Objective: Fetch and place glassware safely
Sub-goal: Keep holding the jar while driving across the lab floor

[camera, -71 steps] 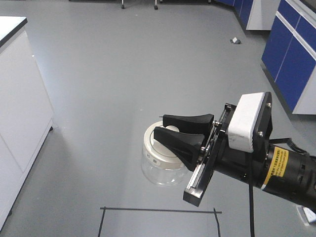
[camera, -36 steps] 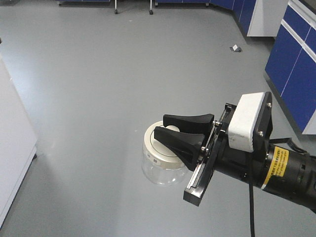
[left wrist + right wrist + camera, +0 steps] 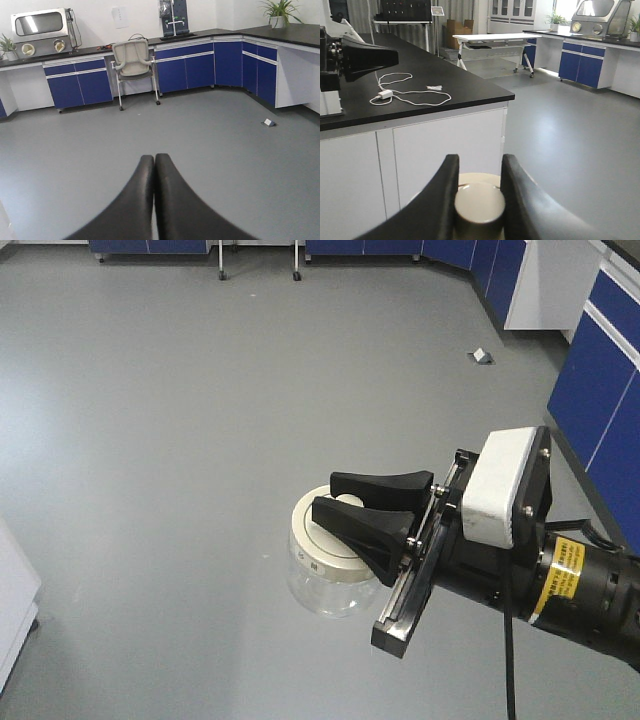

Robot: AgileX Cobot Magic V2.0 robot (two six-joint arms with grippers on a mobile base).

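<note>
Currently: glass jar (image 3: 322, 585), centre frame, pinched at its lid knob (image 3: 479, 202) by your right pincer (image 3: 328, 494); left pincer (image 3: 154, 159) pressed together; apparently fetched, placing outstanding.

Right gripper (image 3: 323, 492) tight on jar (image 3: 316, 587) knob; left gripper (image 3: 154, 160) fingers together

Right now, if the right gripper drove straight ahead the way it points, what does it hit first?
Likely the white cabinet front below the black countertop: the right gripper, jaws shut on the glass jar, faces it. Nothing shows in between; depth unclear.
</note>
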